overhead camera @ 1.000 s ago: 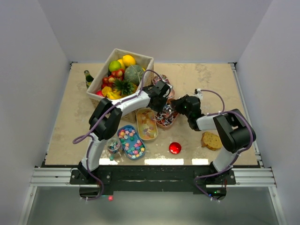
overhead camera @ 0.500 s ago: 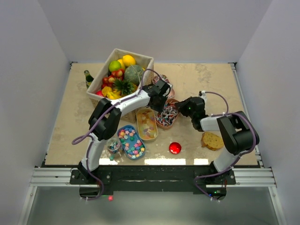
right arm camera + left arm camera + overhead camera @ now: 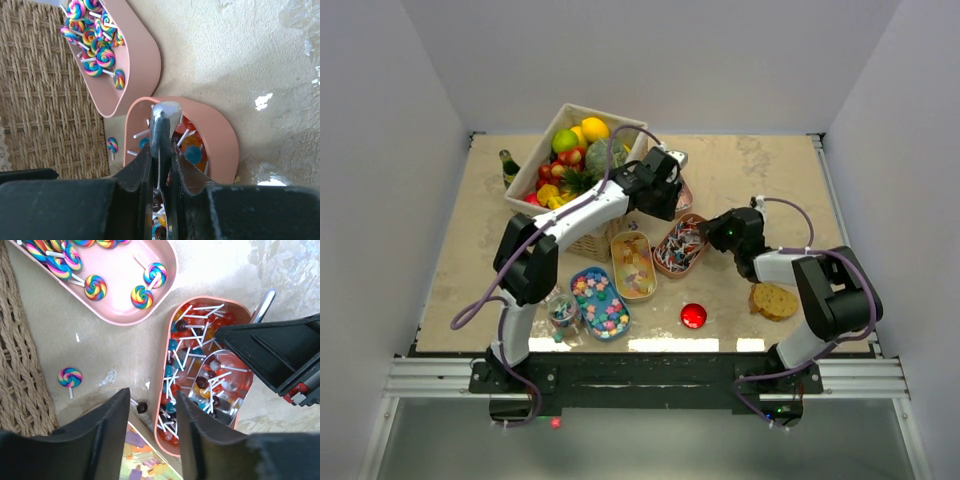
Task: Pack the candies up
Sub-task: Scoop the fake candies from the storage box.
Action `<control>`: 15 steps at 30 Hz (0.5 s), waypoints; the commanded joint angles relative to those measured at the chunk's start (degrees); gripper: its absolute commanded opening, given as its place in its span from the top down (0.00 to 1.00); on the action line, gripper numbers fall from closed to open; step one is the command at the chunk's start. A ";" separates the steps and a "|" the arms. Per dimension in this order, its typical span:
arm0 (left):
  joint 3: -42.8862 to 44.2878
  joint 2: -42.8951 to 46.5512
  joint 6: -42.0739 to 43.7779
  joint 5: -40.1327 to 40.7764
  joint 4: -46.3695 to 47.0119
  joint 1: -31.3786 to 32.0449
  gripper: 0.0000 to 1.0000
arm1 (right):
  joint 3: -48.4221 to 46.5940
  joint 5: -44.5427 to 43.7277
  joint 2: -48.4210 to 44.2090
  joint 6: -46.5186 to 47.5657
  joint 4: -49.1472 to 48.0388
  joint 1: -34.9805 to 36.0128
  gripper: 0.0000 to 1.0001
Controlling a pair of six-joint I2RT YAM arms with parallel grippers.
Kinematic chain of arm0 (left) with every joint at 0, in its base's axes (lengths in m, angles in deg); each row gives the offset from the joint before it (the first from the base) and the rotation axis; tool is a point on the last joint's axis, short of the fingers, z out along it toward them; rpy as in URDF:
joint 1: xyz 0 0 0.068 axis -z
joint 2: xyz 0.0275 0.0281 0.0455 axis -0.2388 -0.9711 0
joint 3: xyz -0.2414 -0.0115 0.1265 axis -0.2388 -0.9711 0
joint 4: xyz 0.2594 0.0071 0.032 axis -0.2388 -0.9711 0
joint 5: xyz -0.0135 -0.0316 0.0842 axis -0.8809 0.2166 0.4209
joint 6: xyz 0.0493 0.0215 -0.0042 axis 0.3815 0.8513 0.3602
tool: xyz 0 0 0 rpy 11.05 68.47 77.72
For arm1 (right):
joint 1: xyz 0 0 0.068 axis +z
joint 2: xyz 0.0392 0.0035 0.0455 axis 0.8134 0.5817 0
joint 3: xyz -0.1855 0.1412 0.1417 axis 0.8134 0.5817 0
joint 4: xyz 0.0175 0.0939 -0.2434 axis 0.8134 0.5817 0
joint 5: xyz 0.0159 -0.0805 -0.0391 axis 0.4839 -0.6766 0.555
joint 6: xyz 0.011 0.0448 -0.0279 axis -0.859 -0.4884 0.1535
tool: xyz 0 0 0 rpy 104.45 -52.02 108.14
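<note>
The salmon tray [image 3: 222, 145] is heaped with ball lollipops [image 3: 190, 340] on white sticks, and the bowl of a metal scoop [image 3: 235, 362] lies in it among them. The right gripper [image 3: 161, 150] stands over one end of this tray, fingers pressed together on the scoop's flat handle, whose tip pokes out past them. The left gripper [image 3: 153, 400] hangs over the table just beside the tray's opposite long side, fingers spread with nothing between them. Under the gap a single dark lollipop [image 3: 142, 407] lies just outside the tray's wall. A pink tray [image 3: 117, 302] of swirl lollipops [image 3: 95, 286] sits close against the salmon tray's far end; whether they touch is unclear. A loose swirl lollipop [image 3: 70, 376] lies between the salmon tray and a wicker basket [image 3: 22, 370]. Orange-yellow gummies [image 3: 635, 268] fill a tan tray [image 3: 616, 262] alongside the salmon tray.
</note>
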 commanded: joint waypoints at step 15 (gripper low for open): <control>3.85 9.03 -0.49 2.03 -2.07 -0.25 0.29 | 0.49 4.95 -2.91 -8.51 -8.43 -1.66 1.00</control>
